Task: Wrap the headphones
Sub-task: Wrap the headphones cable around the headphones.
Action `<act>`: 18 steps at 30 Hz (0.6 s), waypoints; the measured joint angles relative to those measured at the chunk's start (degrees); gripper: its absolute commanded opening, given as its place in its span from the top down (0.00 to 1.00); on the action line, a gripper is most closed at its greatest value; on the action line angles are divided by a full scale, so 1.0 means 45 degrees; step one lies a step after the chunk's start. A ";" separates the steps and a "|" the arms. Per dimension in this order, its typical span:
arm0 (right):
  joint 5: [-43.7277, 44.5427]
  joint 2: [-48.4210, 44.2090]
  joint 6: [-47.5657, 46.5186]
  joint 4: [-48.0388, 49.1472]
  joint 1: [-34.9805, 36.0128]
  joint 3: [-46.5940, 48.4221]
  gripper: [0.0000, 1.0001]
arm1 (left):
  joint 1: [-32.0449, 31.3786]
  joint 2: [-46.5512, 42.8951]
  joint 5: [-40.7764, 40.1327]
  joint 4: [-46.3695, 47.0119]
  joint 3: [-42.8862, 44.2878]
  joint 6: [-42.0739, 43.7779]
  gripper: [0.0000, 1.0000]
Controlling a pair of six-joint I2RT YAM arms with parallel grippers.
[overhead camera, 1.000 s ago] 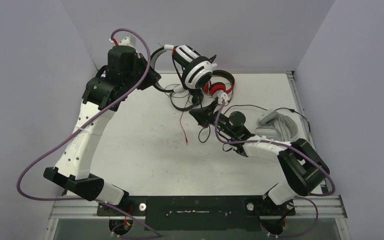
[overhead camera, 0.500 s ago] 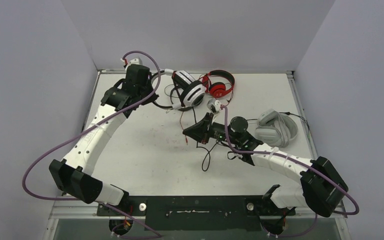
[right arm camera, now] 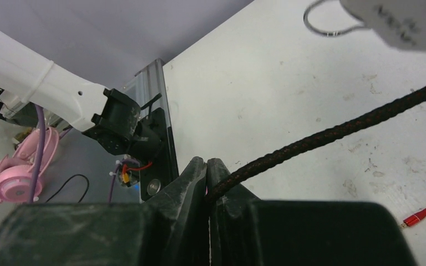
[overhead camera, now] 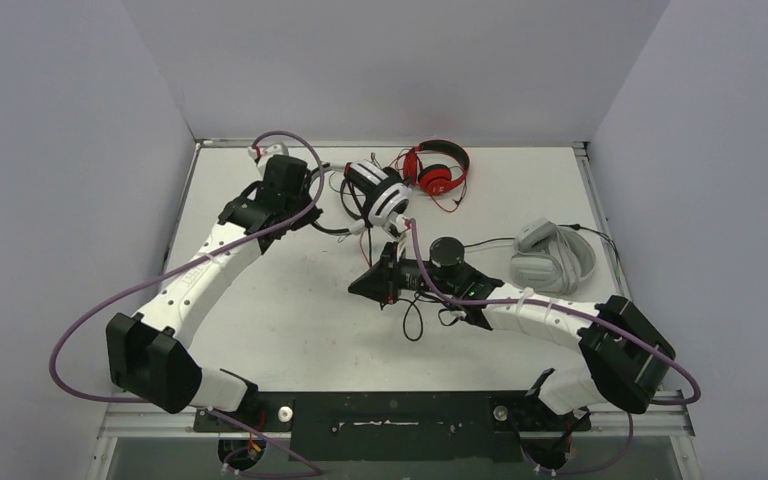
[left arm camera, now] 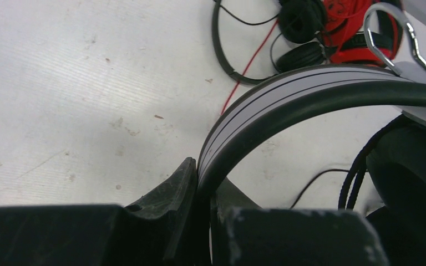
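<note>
From above, a white surface lies boxed by pale grey walls. Three sets read clearly: white-and-black headphones at the far middle, red headphones just behind them by the back edge, and light grey headphones to the right. The left claw is at the white-and-black set's band. The right claw sits nearer, with thin dark cables looping beside it.

At the left wrist, the left claw pinches narrow on the striped grey-and-black headband of the white-and-black headphones. A fourth set, black headphones, lies against the red ones, and a red cable runs out over the scuffed surface.

At the right wrist, the right claw is clamped tight on a braided black cable that rises to the right. A red jack plug lies on the speckled surface.
</note>
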 measured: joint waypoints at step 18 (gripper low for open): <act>-0.0539 0.0209 0.3143 0.0272 -0.0631 0.2365 0.90 | -0.1855 -0.1889 -0.3016 0.4745 -0.4857 0.5197 1.00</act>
